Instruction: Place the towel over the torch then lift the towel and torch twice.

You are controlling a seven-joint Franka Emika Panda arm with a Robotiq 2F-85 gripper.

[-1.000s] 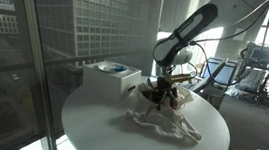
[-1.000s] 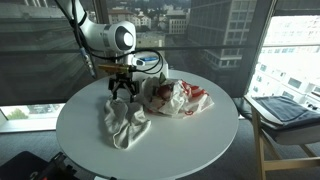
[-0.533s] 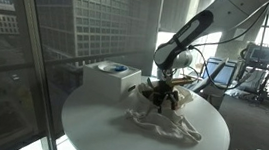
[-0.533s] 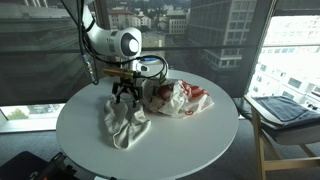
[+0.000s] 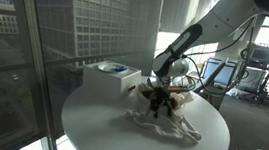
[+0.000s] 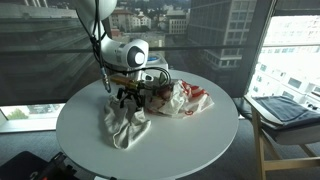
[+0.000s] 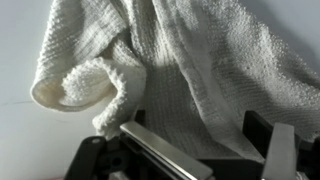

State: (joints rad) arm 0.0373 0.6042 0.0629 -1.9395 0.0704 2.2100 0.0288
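Observation:
The white towel (image 6: pixel 125 122) lies crumpled on the round white table (image 6: pixel 190 145); it also shows in an exterior view (image 5: pixel 174 126) and fills the wrist view (image 7: pixel 200 60). My gripper (image 6: pixel 132 99) is open and points down onto the towel's upper end, also seen in an exterior view (image 5: pixel 158 101). In the wrist view the gripper (image 7: pixel 215 140) has its fingers (image 7: pixel 165 152) spread on either side of a towel fold. The torch is not visible; it may be hidden under cloth.
A crumpled white and red bundle (image 6: pixel 180 98) lies right beside the gripper. A white box (image 5: pixel 111 78) stands at the table's far edge by the window. A seat with a dark flat item (image 6: pixel 285 110) stands off the table.
The gripper has come down and shifted slightly toward the towel and the red and white bundle. The towel has not moved.

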